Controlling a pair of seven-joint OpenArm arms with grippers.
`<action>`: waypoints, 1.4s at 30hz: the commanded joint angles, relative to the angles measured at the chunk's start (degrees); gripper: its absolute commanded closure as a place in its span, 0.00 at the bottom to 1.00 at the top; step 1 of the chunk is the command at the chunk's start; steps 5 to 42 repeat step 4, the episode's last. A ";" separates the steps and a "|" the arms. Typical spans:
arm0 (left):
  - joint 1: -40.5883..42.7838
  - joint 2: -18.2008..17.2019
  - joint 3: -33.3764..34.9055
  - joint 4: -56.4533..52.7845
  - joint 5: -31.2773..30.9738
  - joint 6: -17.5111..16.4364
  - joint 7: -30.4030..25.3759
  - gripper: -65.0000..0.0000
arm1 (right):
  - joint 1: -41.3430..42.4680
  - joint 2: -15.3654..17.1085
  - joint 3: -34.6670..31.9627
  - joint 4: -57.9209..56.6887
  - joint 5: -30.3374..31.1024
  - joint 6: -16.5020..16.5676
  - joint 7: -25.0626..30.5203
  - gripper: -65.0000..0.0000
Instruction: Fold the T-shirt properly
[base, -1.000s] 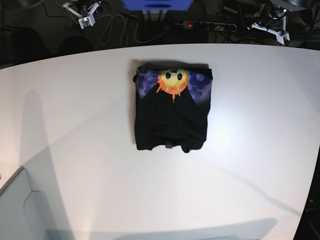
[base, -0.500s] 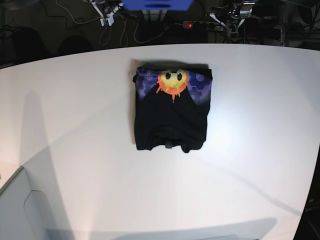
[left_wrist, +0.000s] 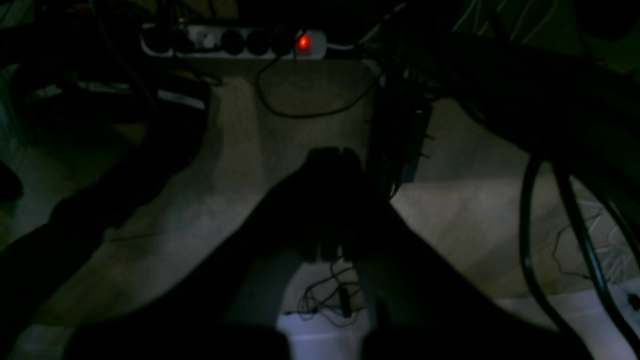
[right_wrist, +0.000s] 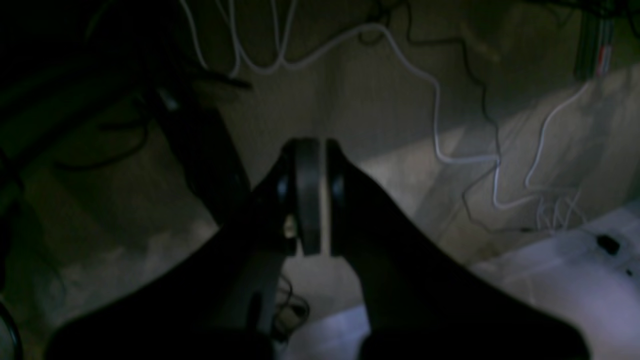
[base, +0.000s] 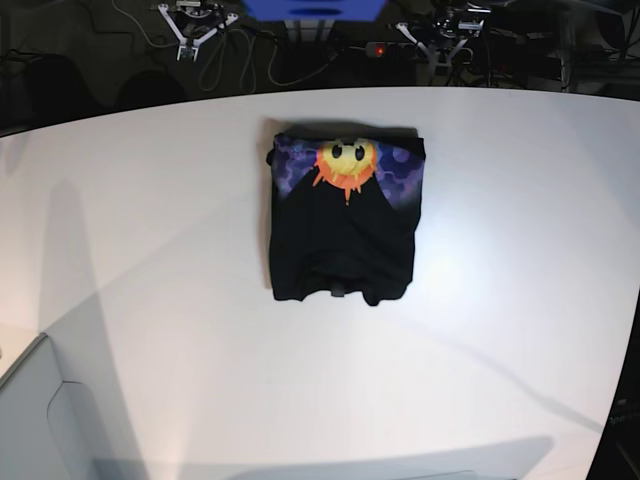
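Observation:
The T-shirt (base: 343, 215) lies folded into a compact black rectangle at the middle of the white table (base: 150, 250). Its orange sun print on the purple patch shows along the far edge. Both arms are drawn back beyond the table's far edge, well away from the shirt. My right gripper (base: 195, 22) is at the top left of the base view and my left gripper (base: 440, 38) at the top right. In the wrist views the left gripper (left_wrist: 332, 155) and right gripper (right_wrist: 312, 145) are shut on nothing, hanging over the dim floor.
A power strip (base: 377, 48) with a red light (left_wrist: 303, 42) lies on the floor behind the table, among white cables (right_wrist: 440, 115) and black ones. A blue object (base: 315, 8) stands at the back centre. A grey box (base: 40, 420) sits at the near left corner.
Both arms have swung inward toward the centre behind the table's far edge. The T-shirt has not moved.

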 joint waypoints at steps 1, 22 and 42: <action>-0.01 0.27 0.09 0.19 0.09 -0.19 -0.38 1.00 | -0.23 -0.37 -0.01 -0.11 0.27 -1.31 0.64 1.00; -0.80 0.62 0.18 0.10 0.09 -0.19 -0.38 1.00 | 1.17 -0.72 -0.01 -0.28 0.27 -1.31 0.47 1.00; -0.80 0.62 0.18 0.10 0.09 -0.19 -0.38 1.00 | 1.17 -0.72 -0.01 -0.28 0.27 -1.31 0.47 1.00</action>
